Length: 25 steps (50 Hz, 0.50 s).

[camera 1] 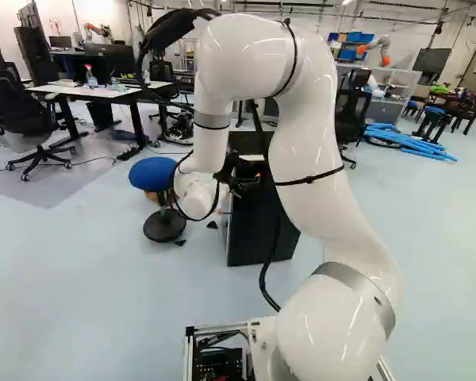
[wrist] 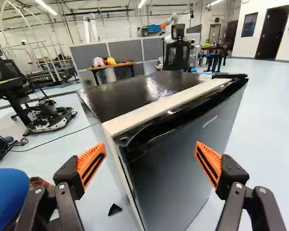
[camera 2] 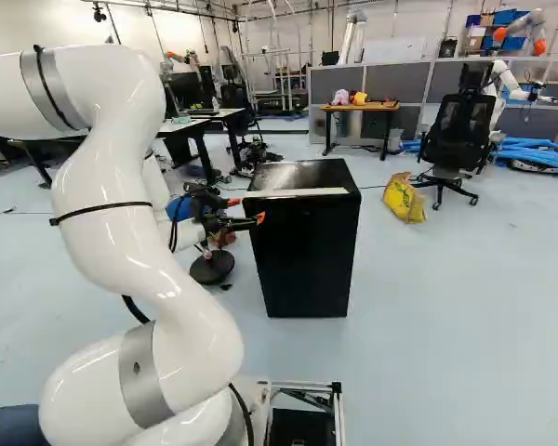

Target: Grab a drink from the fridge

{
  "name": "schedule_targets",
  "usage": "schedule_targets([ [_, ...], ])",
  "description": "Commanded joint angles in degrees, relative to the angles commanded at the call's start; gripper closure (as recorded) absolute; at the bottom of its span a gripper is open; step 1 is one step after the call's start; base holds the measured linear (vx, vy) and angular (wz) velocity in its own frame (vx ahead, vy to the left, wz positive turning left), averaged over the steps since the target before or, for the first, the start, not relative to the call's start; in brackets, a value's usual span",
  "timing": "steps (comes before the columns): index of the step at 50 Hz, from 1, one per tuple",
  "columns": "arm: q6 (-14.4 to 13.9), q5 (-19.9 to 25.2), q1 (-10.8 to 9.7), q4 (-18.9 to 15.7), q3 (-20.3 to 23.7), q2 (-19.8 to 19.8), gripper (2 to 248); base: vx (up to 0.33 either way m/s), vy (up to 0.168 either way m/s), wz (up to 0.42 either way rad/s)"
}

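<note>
My gripper [camera 2: 247, 210] is at the fridge's upper edge in the right base view, beside the black fridge [camera 2: 307, 251]. In the wrist view the gripper [wrist: 151, 148] stands open, with orange pads wide apart and nothing held. Ahead of it is the fridge's grey door [wrist: 183, 163], which looks shut, below a pale strip [wrist: 159, 107] along the top edge. The fridge's near corner lies between the two fingers' directions; whether a finger touches it I cannot tell. The dark glossy top [wrist: 135, 94] carries nothing. No drink is visible.
A blue stool [camera 1: 152, 173] stands beside the fridge. Farther off are a yellow bag [camera 2: 405, 198], a black office chair [camera 2: 458, 139], a wooden table [camera 2: 361, 107] and desks [camera 1: 87, 89]. Blue tubes [camera 1: 408, 141] lie on the floor. Another robot [camera 2: 504, 84] stands at the back.
</note>
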Motion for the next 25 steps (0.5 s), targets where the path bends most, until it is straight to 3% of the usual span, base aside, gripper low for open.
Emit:
schedule_targets([
  [25, 0.0, 0.0, -1.28, 0.0, 0.09, 0.05, 3, 0.0, 0.0, 0.0],
])
